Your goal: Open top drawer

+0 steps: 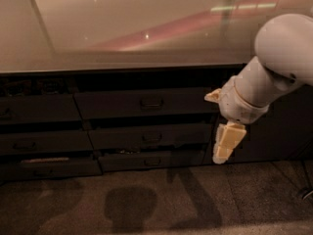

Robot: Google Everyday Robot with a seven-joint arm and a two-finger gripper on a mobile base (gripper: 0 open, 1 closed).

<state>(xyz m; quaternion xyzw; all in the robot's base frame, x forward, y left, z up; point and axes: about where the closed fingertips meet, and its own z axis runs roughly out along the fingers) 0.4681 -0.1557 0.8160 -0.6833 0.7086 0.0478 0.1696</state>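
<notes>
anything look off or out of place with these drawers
Only one thing: the bottom-left drawer shows a pale strip along its top edge, unlike the others. The gripper hangs open right of the top drawer, not touching it.

The desk [122, 28] fills the far part of the scene, and the drawers sit under its near edge. The top drawer [146, 103] lies in the middle, its handle [151, 102] at the centre. Two shorter drawers [149, 137] are stacked below it. A second column of drawers [39, 142] stands to the left. A cabinet door [279, 136] stands to the right. My claw [219, 127] hangs at the top drawer's right end, in front of where the drawers meet the door, above the floor [244, 199]. My arm [274, 67] reaches in from the right.
</notes>
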